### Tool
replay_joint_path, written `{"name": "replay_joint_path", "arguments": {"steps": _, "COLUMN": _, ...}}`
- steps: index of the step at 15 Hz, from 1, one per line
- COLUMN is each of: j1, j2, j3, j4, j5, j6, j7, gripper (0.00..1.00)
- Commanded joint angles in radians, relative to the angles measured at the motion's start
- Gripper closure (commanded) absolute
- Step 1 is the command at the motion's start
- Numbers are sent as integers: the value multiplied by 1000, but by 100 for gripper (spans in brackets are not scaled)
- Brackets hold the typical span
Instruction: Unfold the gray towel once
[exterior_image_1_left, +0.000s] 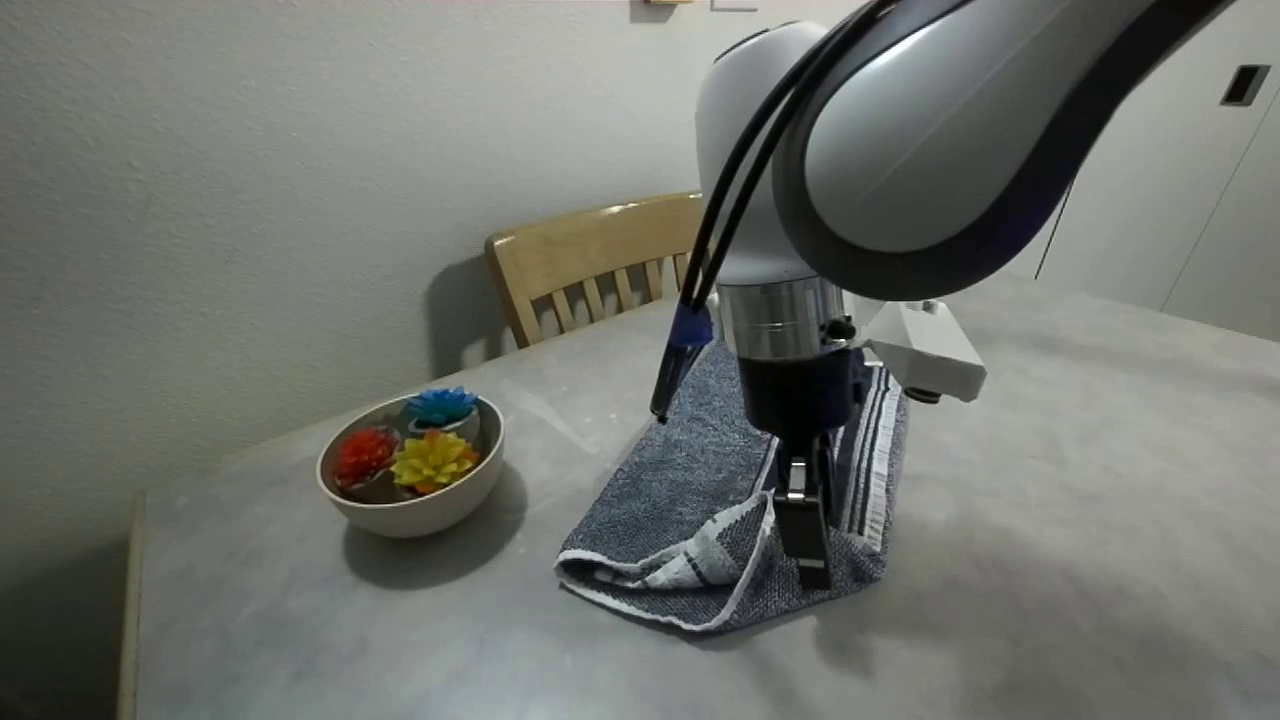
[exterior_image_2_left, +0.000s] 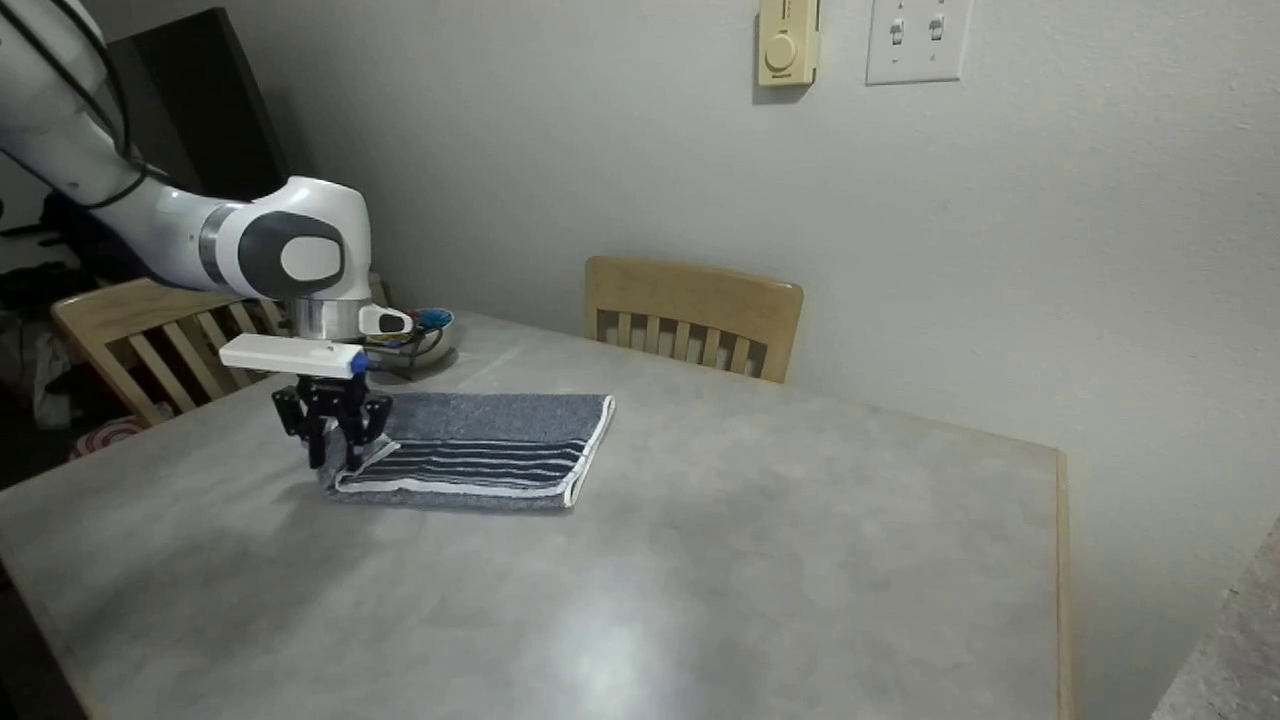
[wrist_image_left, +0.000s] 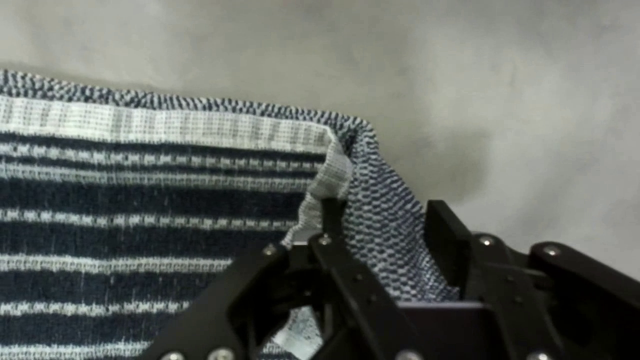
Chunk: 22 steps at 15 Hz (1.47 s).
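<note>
The gray towel (exterior_image_1_left: 670, 460) lies folded on the table. It also shows in an exterior view (exterior_image_2_left: 500, 415) with dark and white stripes on its upper layer. At the gripper's end, a white-edged corner is turned back and raised in a loose fold. My gripper (exterior_image_1_left: 812, 575) points down at this end of the towel, and it also shows in an exterior view (exterior_image_2_left: 335, 462). In the wrist view, the gripper (wrist_image_left: 385, 220) is open, with towel cloth (wrist_image_left: 382, 200) visible between its spread fingers. The left finger is at the white hem; the right finger is beside the cloth's outer edge.
A bowl (exterior_image_1_left: 425, 515) with red, yellow and blue flower-like pieces stands beside the towel; it is partly hidden behind the arm in an exterior view (exterior_image_2_left: 445, 348). Wooden chairs (exterior_image_2_left: 690, 280) stand at the table (exterior_image_2_left: 800, 560) edge, near the wall.
</note>
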Motion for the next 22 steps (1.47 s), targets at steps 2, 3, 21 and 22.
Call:
{"name": "replay_joint_path", "arguments": {"steps": 2, "j1": 15, "j2": 13, "j3": -11, "j4": 27, "j5": -6, "j6": -14, "j7": 62, "gripper": 89}}
{"name": "replay_joint_path", "arguments": {"steps": 3, "j1": 30, "j2": 5, "j3": -21, "j4": 15, "j5": -12, "j6": 13, "j7": 107, "gripper": 95}}
{"name": "replay_joint_path", "arguments": {"steps": 21, "j1": 665, "j2": -18, "j3": -391, "j4": -59, "j5": -672, "j6": 38, "j7": 1438, "gripper": 99}}
{"name": "replay_joint_path", "arguments": {"steps": 22, "j1": 656, "j2": -21, "j3": -366, "j4": -52, "j5": -678, "j6": 3, "j7": 1448, "gripper": 99}}
